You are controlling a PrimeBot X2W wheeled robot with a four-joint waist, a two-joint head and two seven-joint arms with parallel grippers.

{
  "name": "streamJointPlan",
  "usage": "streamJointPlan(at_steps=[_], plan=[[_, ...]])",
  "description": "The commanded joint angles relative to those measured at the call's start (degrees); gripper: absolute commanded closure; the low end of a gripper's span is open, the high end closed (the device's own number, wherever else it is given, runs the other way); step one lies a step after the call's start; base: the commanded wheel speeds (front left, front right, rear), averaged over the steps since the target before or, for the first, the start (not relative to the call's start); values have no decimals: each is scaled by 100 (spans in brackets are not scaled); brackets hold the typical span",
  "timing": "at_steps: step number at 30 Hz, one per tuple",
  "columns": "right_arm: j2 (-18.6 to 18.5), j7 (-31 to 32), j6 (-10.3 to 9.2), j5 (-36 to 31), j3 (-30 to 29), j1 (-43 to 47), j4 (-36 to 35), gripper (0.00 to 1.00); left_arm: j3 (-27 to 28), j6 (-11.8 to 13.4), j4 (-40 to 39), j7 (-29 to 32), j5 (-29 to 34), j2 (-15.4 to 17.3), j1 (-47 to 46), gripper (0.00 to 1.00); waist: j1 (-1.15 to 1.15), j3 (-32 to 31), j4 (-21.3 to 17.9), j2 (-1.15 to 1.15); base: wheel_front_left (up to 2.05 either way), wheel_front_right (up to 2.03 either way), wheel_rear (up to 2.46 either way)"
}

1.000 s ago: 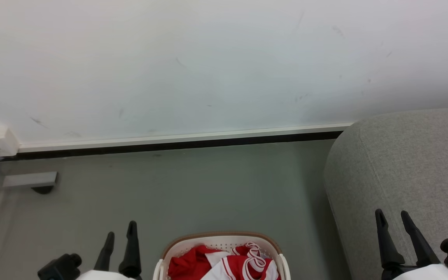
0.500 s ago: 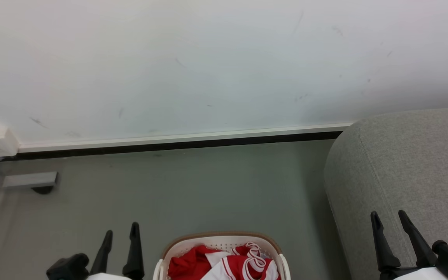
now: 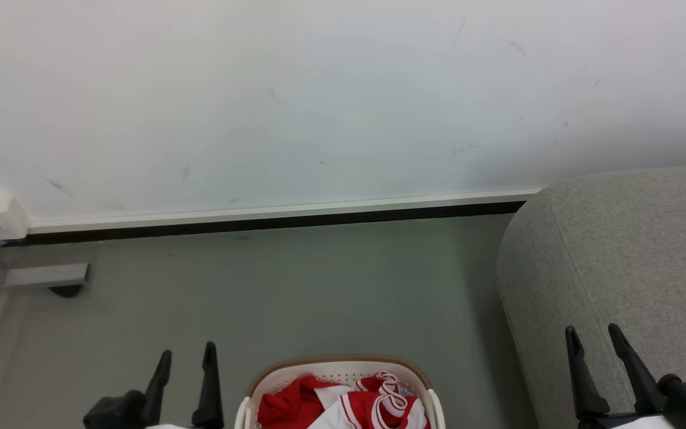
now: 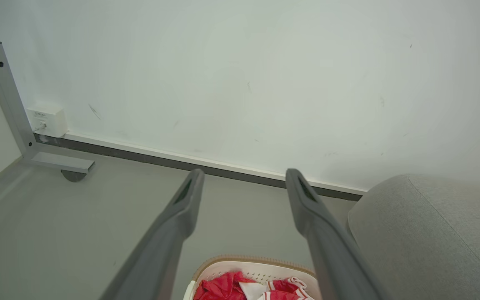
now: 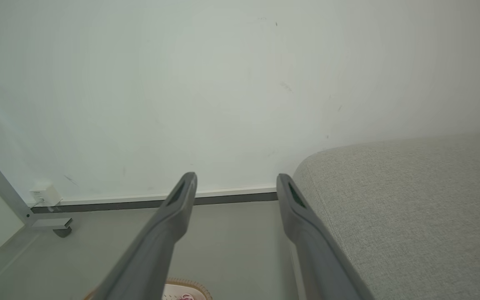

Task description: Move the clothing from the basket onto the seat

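Red white-trimmed sports clothing point(image 3: 295, 406) is lying in the oval white perforated plastic basket point(image 3: 337, 361) beside the large light grey fabric seat point(image 3: 635, 250). The left end effector point(image 3: 188, 350) and right end effector point(image 3: 591, 329) are hovering wide and empty, so pickup is probably just starting; next, one needs lowering onto the clothing.

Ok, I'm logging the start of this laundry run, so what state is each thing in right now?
left claw, open, holding nothing.
right claw, open, holding nothing.
basket, upright, clothing inside.
clothing, crumpled in the basket, neither claw touching it.
seat, no clothing on the part in view.
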Motion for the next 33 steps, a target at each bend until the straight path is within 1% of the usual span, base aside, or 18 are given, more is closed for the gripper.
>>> streamJointPlan(at_steps=[1,17,21,25,33], plan=[[1,-55,-9,-82,-47,22,-36,0,14,-5,-57,-51,209,50,33,0,0,1,3,0,0,0,0],[72,-236,-11,-425,-84,113,84,0,-19,39,-105,-246,933,54,135,0,0,-20,12,0,0,0,0],[90,-278,-11,-441,-87,122,92,0,-32,48,-97,-269,1032,54,148,0,0,-19,14,0,0,0,0],[127,-314,-11,-324,-51,135,127,0,-42,55,-93,-308,1182,55,172,0,0,-24,24,0,0,0,0],[100,-370,-12,-387,18,129,158,0,-54,48,-70,-363,1367,56,207,0,0,-29,38,0,0,0,0]])
